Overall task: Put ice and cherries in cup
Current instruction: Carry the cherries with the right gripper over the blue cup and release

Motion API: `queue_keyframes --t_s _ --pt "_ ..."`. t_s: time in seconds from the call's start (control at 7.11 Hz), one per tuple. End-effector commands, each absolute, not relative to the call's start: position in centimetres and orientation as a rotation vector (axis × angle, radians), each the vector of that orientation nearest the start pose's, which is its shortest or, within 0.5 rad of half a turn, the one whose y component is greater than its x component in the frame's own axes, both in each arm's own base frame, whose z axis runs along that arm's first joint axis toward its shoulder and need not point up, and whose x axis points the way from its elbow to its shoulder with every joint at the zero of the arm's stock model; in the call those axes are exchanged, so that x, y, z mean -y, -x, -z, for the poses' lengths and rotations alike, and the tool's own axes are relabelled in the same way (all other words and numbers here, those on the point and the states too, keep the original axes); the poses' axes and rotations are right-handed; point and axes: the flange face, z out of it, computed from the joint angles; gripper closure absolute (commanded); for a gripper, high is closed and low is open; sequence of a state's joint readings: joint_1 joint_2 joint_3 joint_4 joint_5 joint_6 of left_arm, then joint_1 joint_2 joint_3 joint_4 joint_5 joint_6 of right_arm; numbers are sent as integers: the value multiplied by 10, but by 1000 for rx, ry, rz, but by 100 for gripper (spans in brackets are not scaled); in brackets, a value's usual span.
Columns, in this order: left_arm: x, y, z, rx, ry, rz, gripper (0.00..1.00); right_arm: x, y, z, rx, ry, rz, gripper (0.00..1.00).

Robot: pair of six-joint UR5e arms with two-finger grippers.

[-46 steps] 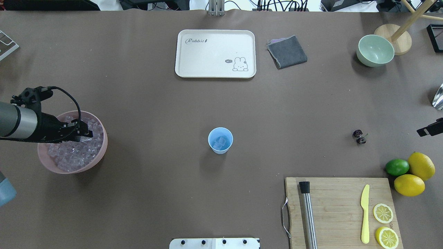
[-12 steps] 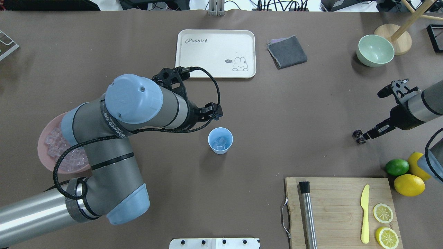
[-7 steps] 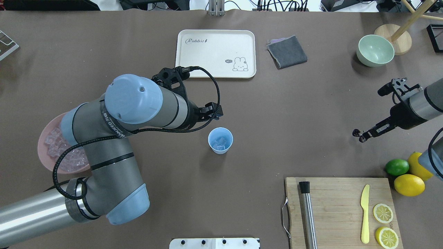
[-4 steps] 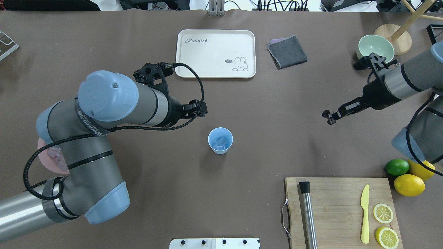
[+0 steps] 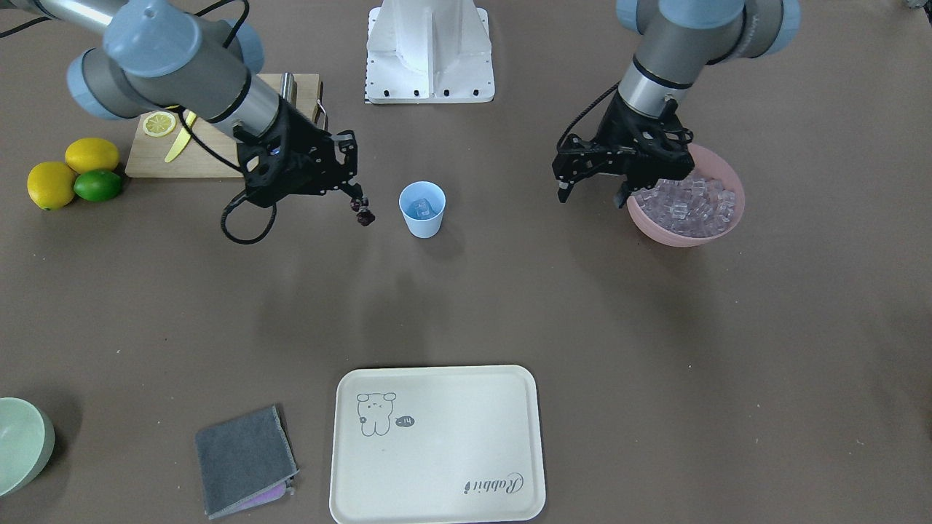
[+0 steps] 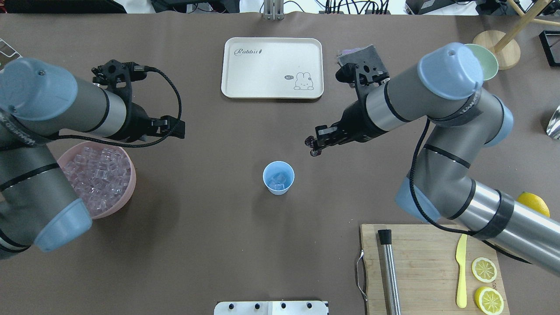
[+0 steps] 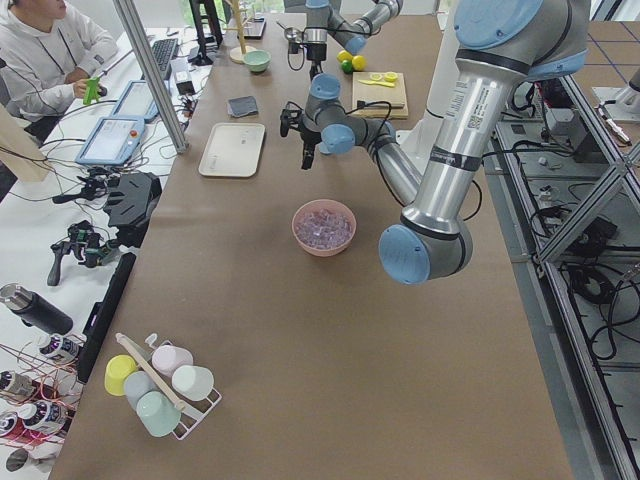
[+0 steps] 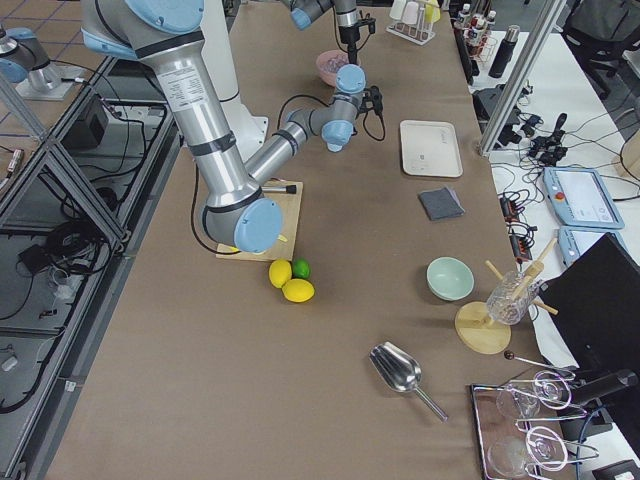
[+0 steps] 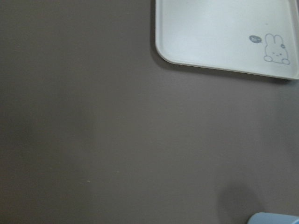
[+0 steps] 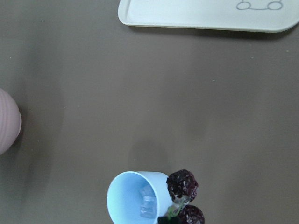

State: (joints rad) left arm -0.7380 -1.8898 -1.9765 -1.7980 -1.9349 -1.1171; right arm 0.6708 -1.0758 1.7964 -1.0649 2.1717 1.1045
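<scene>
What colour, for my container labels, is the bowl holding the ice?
Pink; the bowl of ice shows best in the front-facing view.

Grey arms [image 6: 402,100], blue caps [image 6: 450,65] — black left tool [image 5: 590,196], right tool [image 5: 355,202]

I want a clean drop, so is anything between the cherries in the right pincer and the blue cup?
Nothing visible. The cherries hang from the right pincer beside the cup, with only bare table between, and the cup's mouth is open.
</scene>
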Motion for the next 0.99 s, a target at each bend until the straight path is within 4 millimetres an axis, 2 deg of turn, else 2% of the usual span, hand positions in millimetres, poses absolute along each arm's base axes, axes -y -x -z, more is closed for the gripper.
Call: queue_keyframes --t_s 0.0,0.14,0.56,0.7,0.84 --pt "465 -321 -304 -923 -275 55 4 406 474 -171 1251 -232 160 100" --pt "464 -321 -304 -928 -268 51 4 399 483 -171 1236 -240 153 100" --pt "460 -318 -303 -935 -259 59 4 391 491 -182 1218 -229 158 100" --pt "460 -318 -303 -935 -259 59 3 385 501 -180 1218 -222 169 100" --pt "461 -319 -303 -937 -252 75 3 383 506 -180 1208 -247 156 56"
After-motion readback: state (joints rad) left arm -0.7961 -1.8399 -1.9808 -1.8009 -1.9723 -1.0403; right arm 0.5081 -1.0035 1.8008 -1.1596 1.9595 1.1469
